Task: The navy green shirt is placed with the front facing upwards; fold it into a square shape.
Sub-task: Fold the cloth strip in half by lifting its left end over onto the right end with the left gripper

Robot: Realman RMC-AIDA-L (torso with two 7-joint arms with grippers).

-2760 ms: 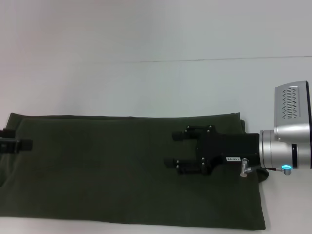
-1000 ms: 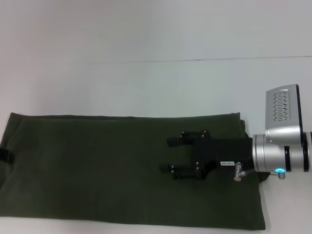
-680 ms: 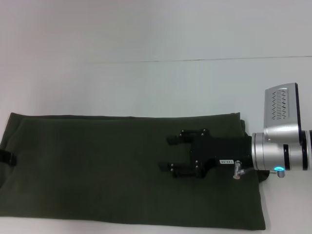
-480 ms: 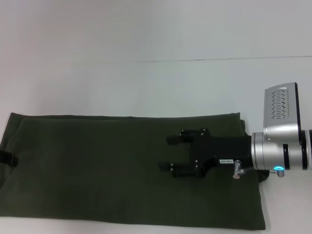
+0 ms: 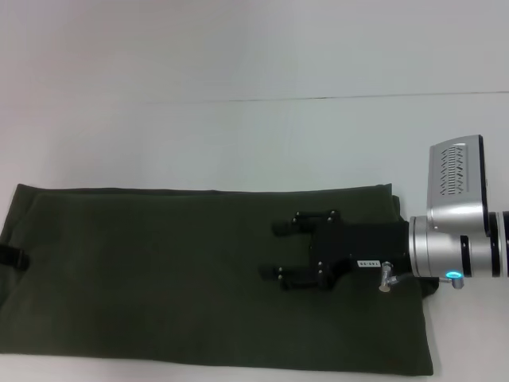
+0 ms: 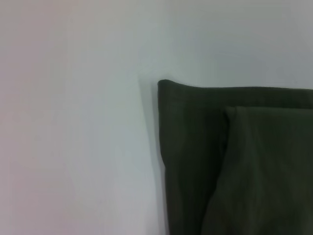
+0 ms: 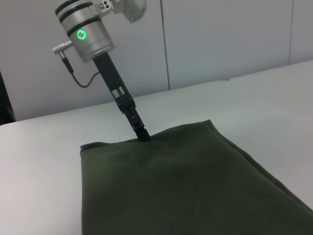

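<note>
Folded navy green shirt (image 5: pixel 207 278) lying as a long strip on a white table (image 5: pixel 238 135).

The pale, matte tabletop fills the upper half of the head view, crossed by a thin seam line; in the right wrist view grey wall panels (image 7: pixel 220 39) stand behind the table. The shirt spans the lower half of the head view, plain fabric up, nearly edge to edge. The right gripper (image 5: pixel 278 251) hovers over its right part, fingers spread apart with nothing between them. The left gripper (image 5: pixel 14 257) shows only as a dark tip at the shirt's left edge; in the right wrist view it reaches down to that edge (image 7: pixel 143 133), and whether it pinches cloth cannot be told. Compared with 2.8 s ago, the left gripper has drawn back toward the frame's left border, and the right gripper has shifted slightly left.
</note>
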